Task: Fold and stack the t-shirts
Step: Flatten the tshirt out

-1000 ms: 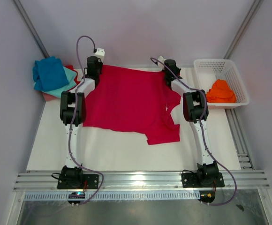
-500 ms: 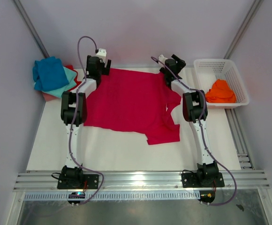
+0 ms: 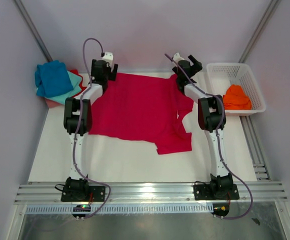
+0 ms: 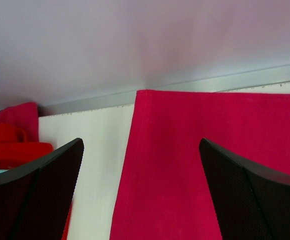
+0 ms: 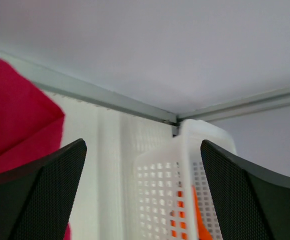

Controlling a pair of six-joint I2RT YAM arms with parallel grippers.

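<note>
crimson t-shirt (image 3: 135,107) lying spread mid-table (image 3: 115,160); left gripper (image 3: 106,71) and right gripper (image 3: 187,65) just releasing far corners at 11 and 1 o'clock, jaws gaping wide, holding nothing, lifting away; spreading looking done, folding coming next.

Crimson tee (image 3: 135,107) spread flat, centre of far edge, near-right part rumpled. Blue tee (image 3: 52,77) piled on teal tee (image 3: 71,89) and red tee (image 3: 76,73), far-left corner. Orange tee (image 3: 236,97) bunched in basket (image 3: 225,67), far-right corner.

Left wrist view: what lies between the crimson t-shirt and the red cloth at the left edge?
Only bare white table separates the crimson t-shirt from the red cloth, as the left wrist view shows.
</note>
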